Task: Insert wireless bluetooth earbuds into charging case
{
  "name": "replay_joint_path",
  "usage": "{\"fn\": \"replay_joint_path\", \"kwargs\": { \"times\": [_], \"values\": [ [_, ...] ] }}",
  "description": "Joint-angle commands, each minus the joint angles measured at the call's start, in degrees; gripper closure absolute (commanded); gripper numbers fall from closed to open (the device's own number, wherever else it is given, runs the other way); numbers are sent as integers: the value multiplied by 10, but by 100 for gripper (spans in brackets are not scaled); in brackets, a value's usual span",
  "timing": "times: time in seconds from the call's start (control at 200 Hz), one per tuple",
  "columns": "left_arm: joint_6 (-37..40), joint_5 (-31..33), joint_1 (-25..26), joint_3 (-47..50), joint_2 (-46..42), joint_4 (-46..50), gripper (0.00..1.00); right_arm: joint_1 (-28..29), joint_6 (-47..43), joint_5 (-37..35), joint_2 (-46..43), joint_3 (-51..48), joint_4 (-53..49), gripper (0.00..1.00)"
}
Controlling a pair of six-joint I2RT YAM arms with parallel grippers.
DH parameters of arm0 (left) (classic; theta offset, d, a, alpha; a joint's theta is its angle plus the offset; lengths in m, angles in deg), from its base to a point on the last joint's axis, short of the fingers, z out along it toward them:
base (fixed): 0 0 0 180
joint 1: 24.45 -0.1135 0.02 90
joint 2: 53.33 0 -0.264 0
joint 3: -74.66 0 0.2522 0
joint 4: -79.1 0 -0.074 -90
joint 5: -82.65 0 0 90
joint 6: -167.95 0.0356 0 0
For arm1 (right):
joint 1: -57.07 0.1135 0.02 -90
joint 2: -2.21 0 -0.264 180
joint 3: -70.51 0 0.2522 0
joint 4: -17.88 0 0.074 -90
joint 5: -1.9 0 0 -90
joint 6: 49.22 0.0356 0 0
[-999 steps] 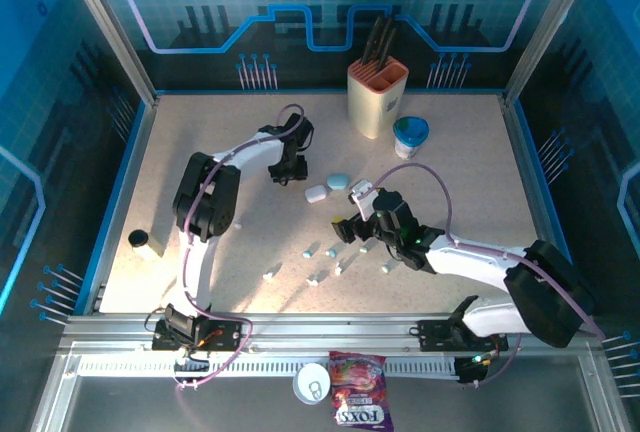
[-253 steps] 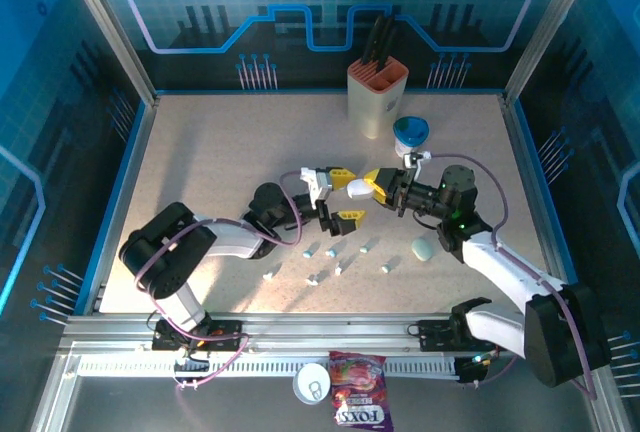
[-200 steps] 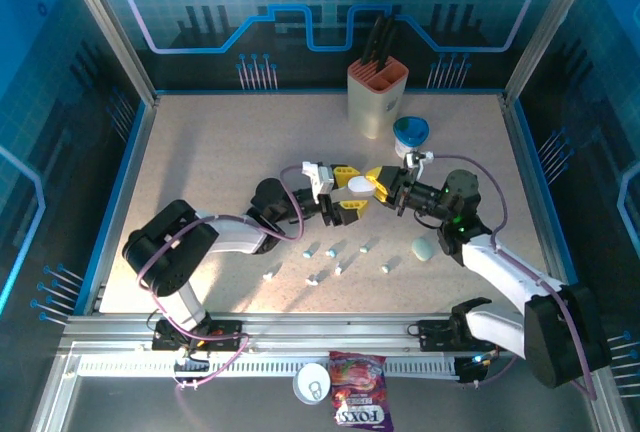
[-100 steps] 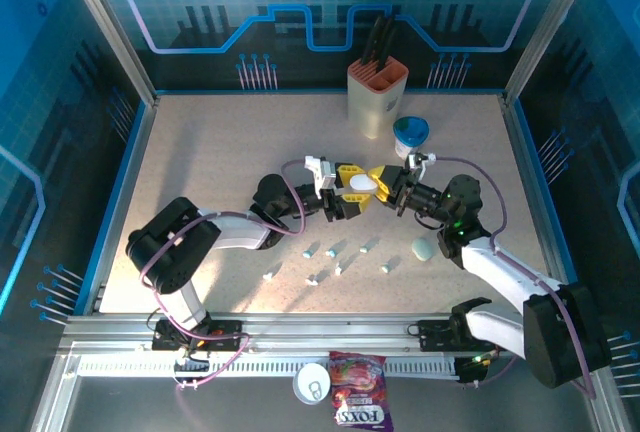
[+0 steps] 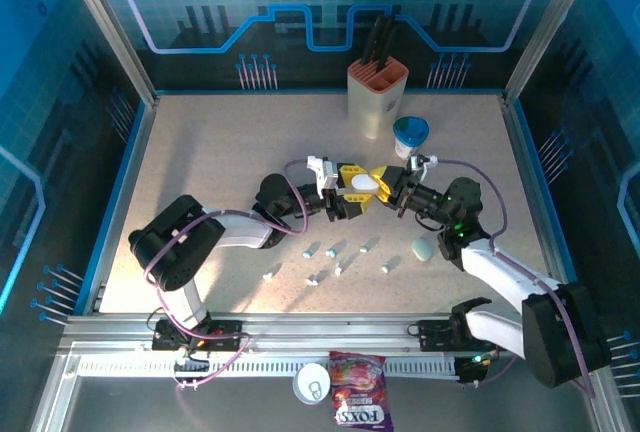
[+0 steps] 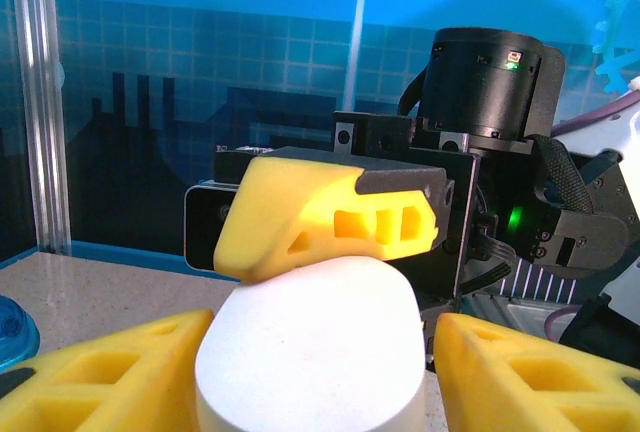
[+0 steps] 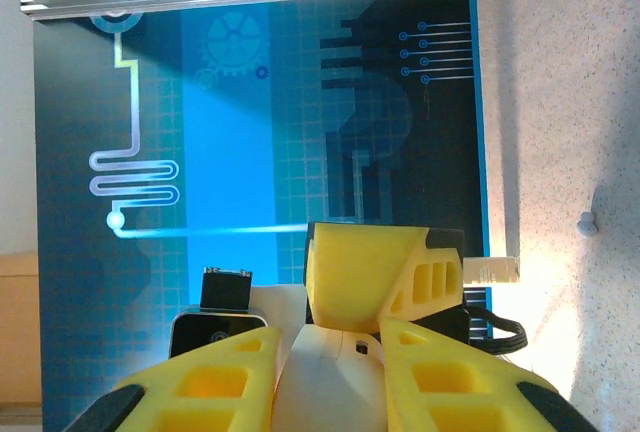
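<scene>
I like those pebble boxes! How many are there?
2. A white case is up between the left gripper and right gripper, mid-table; a pale blue case lies on the table beside the right arm. Arms may hide more.

A smooth white pebble-shaped plastic case (image 5: 361, 183) shows between bright yellow gripper fingers (image 6: 330, 227) with black backing. The laminate tabletop (image 5: 220, 152) is beige with fine dark speckles. The tiny stemmed plastic earbuds (image 5: 330, 250) look white and pale blue, though they are too small to sort surely. A second rounded plastic case (image 5: 424, 249) is pale mint. The enclosure walls (image 5: 200, 12) are blue and gridded, with dark circuit-line motifs.
</scene>
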Motion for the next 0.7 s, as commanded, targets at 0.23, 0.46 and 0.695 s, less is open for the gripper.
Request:
{"fn": "replay_joint_path", "kwargs": {
  "times": [0.23,0.46,0.695],
  "values": [
    [0,-28,8,-15,17,-7,33,-16,3,-11,-16,-10,48,78],
    [-4,-26,9,-19,19,-7,41,-17,2,-16,-17,-14,57,78],
    [-4,-32,10,-21,26,-7,35,-18,7,-18,-18,-17,68,78]
  ]
}}
